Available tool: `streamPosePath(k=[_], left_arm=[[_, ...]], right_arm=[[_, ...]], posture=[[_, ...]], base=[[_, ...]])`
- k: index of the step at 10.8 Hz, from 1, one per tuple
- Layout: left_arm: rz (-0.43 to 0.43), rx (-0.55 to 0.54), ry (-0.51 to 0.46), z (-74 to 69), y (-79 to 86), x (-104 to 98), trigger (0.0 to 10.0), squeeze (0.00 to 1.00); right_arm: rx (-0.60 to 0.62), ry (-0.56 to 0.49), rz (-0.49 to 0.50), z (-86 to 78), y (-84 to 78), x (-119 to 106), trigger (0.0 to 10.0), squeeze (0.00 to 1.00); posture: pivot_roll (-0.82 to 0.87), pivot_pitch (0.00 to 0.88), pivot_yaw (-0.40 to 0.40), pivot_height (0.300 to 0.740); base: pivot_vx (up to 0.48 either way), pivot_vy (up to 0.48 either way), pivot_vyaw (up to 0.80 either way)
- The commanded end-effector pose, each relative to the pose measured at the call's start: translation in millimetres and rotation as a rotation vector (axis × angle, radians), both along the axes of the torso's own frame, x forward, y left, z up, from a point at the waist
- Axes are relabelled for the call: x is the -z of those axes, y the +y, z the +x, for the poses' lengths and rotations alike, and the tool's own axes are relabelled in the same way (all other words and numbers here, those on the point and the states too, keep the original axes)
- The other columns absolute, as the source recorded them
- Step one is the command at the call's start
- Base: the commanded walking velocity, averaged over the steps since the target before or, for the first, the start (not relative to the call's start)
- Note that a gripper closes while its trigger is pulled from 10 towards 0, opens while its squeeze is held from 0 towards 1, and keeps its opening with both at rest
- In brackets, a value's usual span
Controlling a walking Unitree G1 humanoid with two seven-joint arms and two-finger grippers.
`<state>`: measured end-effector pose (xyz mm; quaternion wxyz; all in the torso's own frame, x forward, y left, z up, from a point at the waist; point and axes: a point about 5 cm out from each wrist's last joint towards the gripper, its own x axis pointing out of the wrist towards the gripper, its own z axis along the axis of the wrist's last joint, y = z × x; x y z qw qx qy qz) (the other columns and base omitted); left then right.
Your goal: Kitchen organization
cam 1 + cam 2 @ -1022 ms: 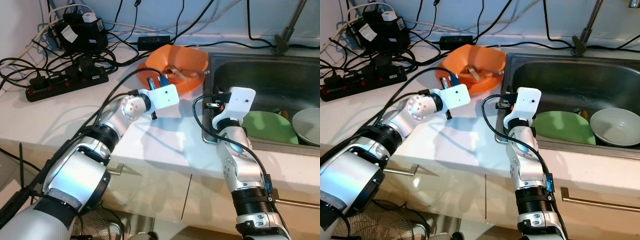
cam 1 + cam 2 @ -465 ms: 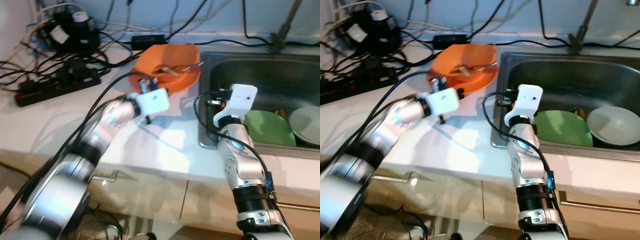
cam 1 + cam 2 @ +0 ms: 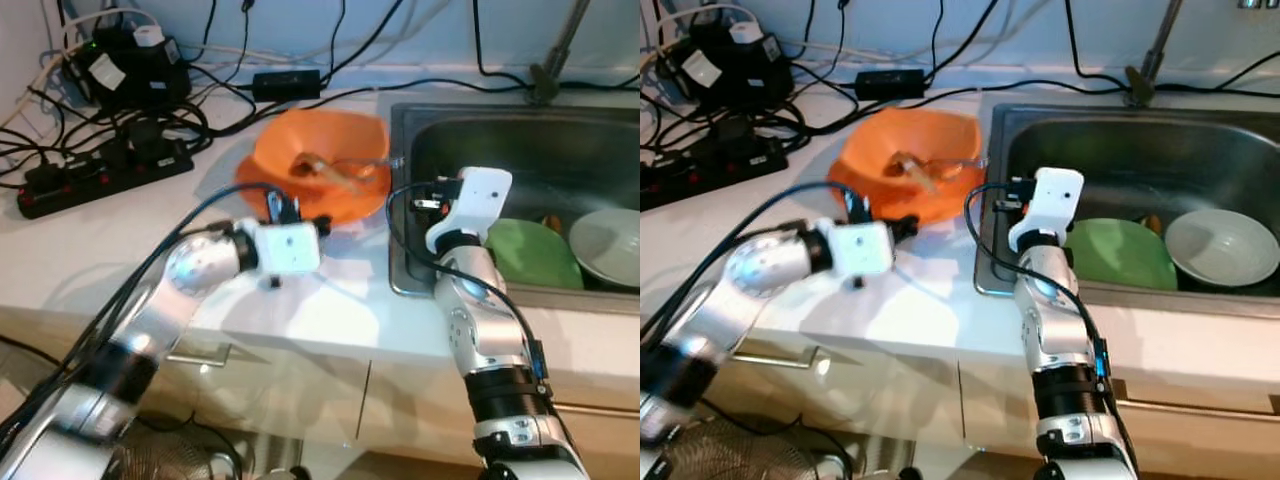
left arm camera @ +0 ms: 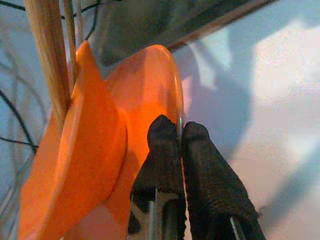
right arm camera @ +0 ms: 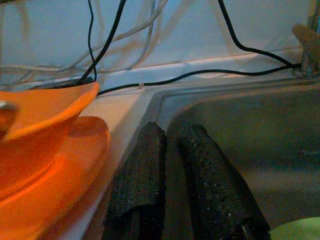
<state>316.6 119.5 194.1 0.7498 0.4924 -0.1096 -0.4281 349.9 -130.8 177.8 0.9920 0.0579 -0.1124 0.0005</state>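
1. Clearly, the left gripper (image 4: 172, 131) had its two black fingers pinched together on the near rim of an orange plate (image 3: 262, 182), which lay on the white counter (image 3: 120, 240) just left of the sink (image 3: 1160, 160).
2. An orange bowl (image 3: 325, 165) sat on that plate, and wooden chopsticks (image 3: 322, 166) together with a metal utensil rested inside the bowl, the utensil's handle reaching toward the sink edge.
3. In the left wrist view the plate's thin edge sat squeezed between the fingertips (image 4: 162, 131), with the bowl's underside and the chopsticks beyond it.
4. The right gripper (image 5: 172, 132) hovered over the left rim of the sink, its fingers close together with only a narrow gap and nothing between them; it touched neither the bowl nor the plate.
5. From the right wrist view the orange bowl and plate lay just beside those fingers, on the counter side of the sink wall.
6. Inside the sink a green plate (image 3: 1118, 252) lay next to a pale bowl (image 3: 1220, 246), the two near each other on the basin floor.
7. At the back left of the counter a black power strip (image 3: 105, 170) and a tangle of black cables (image 3: 200, 110) lay well apart from the orange bowl.
8. The tap's stem (image 3: 555, 55) rose behind the sink.
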Motion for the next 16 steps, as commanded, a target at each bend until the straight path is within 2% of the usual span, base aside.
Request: streamPosePath(k=[1,3,6,7,8,11,13,16], left_arm=[[0.049,0.008,0.082,-10.2,3.1,13,10.0,0.00],[0.053,0.018,0.092,-24.1,5.7,8,10.0,0.00],[0.041,0.028,0.164,-50.4,5.5,8,10.0,0.00],[0.038,0.025,0.172,-52.4,5.3,8,10.0,0.40],[0.015,0.024,0.193,-54.5,4.3,5,10.0,1.00],[0.007,0.022,0.205,-55.7,4.2,-2,10.0,1.00],[0.003,0.005,0.216,-55.2,10.4,-6,10.0,1.00],[-0.047,-0.008,0.230,-53.8,16.4,-16,10.0,1.00]], right_arm=[[-0.001,0.036,0.015,-1.1,-1.1,11,10.0,0.00],[0.000,0.037,0.014,-0.8,-2.4,11,10.0,0.00],[-0.014,0.040,0.012,1.5,0.4,12,10.0,0.00],[-0.016,0.040,0.012,2.1,0.6,11,10.0,0.00],[-0.019,0.039,0.011,3.4,0.5,10,10.0,0.00],[-0.022,0.035,0.009,5.0,0.4,10,10.0,0.00],[-0.019,0.035,0.008,5.8,-1.2,10,10.0,0.00],[-0.020,0.034,0.006,7.3,-1.7,10,10.0,0.00]], posture=[[0.20,0.114,0.085,0.740],[0.21,0.117,0.080,0.740],[0.23,0.118,0.064,0.740],[0.24,0.116,0.063,0.740],[0.24,0.113,0.060,0.740],[0.24,0.108,0.056,0.740],[0.24,0.105,0.050,0.740],[0.25,0.101,0.044,0.740]], base=[[0.000,0.000,0.00],[0.000,0.000,0.00],[0.000,0.000,0.00],[0.000,0.000,0.00],[0.000,0.000,0.00],[0.000,0.000,0.00],[0.000,0.000,0.00],[0.000,0.000,0.00]])
